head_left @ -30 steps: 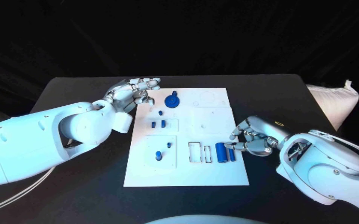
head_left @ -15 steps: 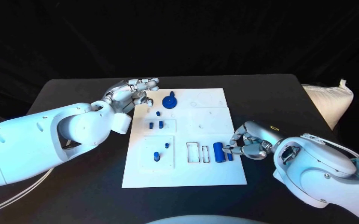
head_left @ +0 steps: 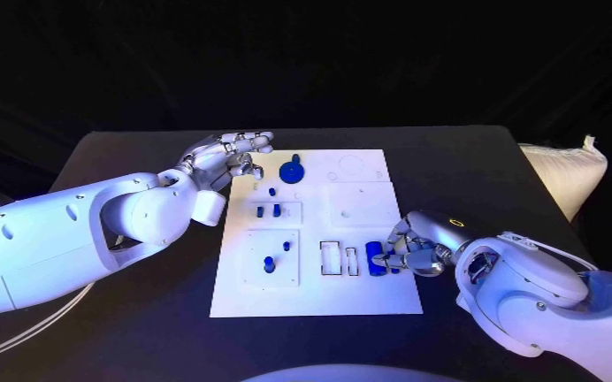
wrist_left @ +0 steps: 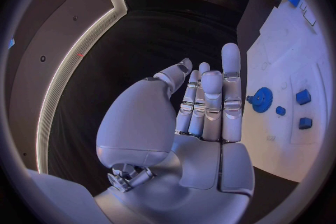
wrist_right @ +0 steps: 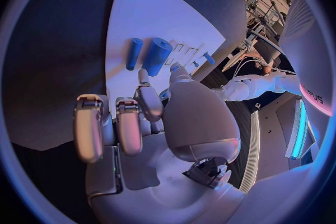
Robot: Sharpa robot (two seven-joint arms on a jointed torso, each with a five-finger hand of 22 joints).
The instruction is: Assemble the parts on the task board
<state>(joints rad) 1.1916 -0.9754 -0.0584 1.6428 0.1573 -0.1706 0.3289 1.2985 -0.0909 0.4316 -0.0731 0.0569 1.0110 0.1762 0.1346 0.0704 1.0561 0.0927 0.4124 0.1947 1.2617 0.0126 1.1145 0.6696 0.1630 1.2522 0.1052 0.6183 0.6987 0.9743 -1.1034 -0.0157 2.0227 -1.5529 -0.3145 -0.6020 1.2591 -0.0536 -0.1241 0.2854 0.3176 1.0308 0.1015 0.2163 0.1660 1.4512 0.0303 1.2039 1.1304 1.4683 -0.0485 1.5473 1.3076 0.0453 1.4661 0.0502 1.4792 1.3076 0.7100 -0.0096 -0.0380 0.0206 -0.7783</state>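
One white task board (head_left: 334, 249) lies on one black worktop (head_left: 141, 148). On the board I count one blue gear (head_left: 292, 171), two blue cylinders (head_left: 377, 256) side by side, and five small blue pieces (head_left: 268, 210). Two hands: left hand (head_left: 230, 154), right hand (head_left: 415, 245).

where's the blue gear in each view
Head view: the blue gear lies at the far end of the task board, just beside the left hand.
Left wrist view: the same gear lies on the white board, to the right of the fingers.
Right wrist view: I cannot make it out.
Shared landmark: the white task board.
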